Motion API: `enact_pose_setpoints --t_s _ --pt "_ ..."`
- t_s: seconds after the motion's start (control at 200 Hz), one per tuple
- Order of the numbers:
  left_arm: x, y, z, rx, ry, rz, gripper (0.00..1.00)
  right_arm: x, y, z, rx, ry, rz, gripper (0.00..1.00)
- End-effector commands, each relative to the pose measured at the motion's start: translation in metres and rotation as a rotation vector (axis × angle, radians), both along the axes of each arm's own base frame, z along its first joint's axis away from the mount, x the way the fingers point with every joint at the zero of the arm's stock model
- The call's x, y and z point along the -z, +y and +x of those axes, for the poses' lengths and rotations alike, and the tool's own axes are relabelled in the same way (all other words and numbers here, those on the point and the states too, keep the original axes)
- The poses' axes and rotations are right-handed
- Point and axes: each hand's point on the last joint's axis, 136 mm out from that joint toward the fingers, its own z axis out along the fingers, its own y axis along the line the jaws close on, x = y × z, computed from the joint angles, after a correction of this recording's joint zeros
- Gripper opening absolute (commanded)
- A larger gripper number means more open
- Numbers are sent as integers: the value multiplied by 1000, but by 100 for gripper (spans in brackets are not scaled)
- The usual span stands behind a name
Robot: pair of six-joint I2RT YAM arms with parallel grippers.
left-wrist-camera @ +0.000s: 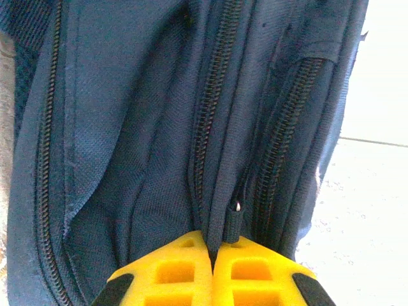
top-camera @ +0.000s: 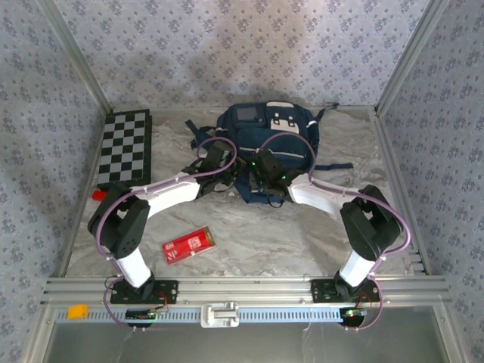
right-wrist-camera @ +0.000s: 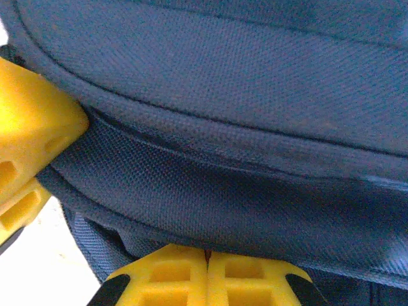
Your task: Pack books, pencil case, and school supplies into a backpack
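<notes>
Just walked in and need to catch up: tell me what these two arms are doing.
Both arms are at the near edge of the navy backpack. The left gripper is shut with a zipper pull at its tips; whether it grips that is unclear. The right gripper is shut against the fabric. The red pencil case lies on the table, not yet packed.

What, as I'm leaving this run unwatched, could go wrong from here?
The left gripper pinches only the tip of the zipper pull; it may slip off. The right gripper seems to hold just a fold of the backpack, so the fabric could bunch. The grippers sit close and might collide.
</notes>
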Motion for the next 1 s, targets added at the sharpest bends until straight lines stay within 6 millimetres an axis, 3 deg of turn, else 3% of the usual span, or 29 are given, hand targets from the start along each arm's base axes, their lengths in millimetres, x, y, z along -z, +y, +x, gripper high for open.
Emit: enact_pose_setpoints --t_s 0.0,0.185,0.31,0.415,0.495,0.63,0.845,0.909,0.994 --pt "-43 14 3 -20 -86 -32 0 -18 -31 -6 77 -41 -70 0" --pt "-40 30 17 -14 -57 -42 0 -19 -60 -38 65 -8 -94 0" --pt "-44 38 26 5 -64 -46 0 -4 -81 -60 16 56 -156 0" --pt "-41 47 32 12 -48 -50 0 -5 -105 -66 48 52 -216 0" --pt "-40 51 35 18 -56 -68 0 -13 -112 -67 56 24 -218 0" --pt "-39 52 41 65 -41 -34 0 -23 -78 -69 -70 21 -114 0" --pt "-44 50 73 156 -62 10 0 -23 -24 -72 -125 35 -12 0" --pt "-47 48 77 195 -68 -5 8 -19 -17 -66 -104 36 -23 0" --pt "-42 54 66 211 -38 12 23 -12 -20 -63 -59 52 -42 0"
